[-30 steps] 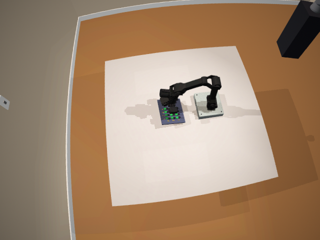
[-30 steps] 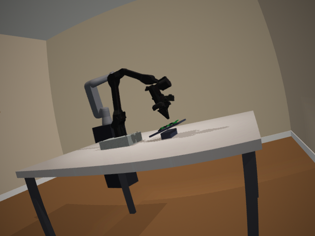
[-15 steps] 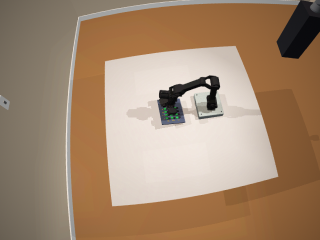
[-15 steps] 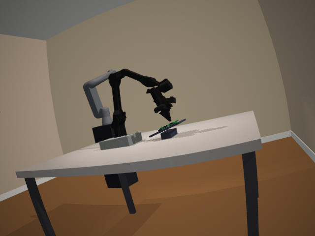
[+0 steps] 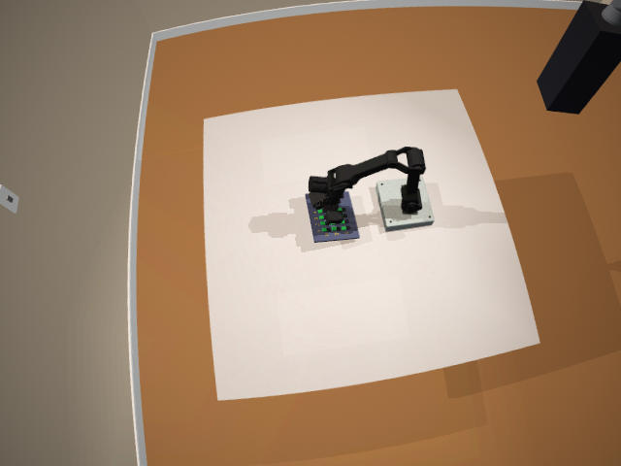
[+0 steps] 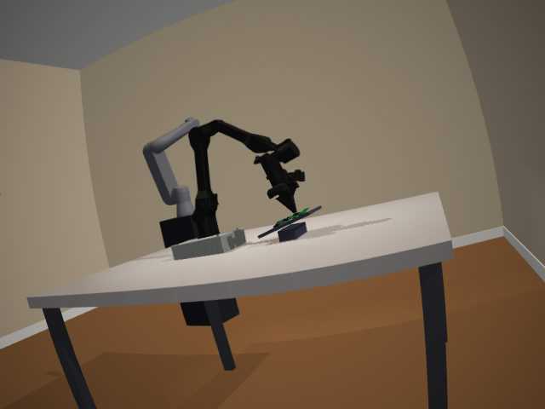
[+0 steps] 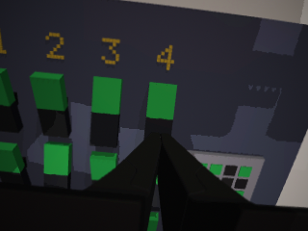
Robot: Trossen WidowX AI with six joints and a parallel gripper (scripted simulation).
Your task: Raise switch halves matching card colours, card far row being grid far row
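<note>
The tilted dark blue panel (image 5: 353, 226) (image 6: 318, 208) (image 7: 212, 58) bears rows of green and dark switches. My gripper (image 6: 295, 212) (image 7: 158, 141) is shut and empty, its tips low over the panel. In the wrist view the tips are at the dark near half of the far-row column 4 switch (image 7: 162, 101); I cannot tell if they touch it. The far-row column 3 switch (image 7: 107, 95) and column 2 switch (image 7: 49, 91) show green far halves. The fingers hide part of the rows below. The card (image 7: 260, 166) is partly hidden; its far row reads green, green, dark, green.
The panel stands on a dark block (image 6: 292, 232) on the white table (image 5: 301, 311) (image 6: 352, 255). The arm's pale base plate (image 5: 391, 220) (image 6: 197, 250) is on the arm side of the panel. A grey arm (image 6: 163, 175) stands behind the table.
</note>
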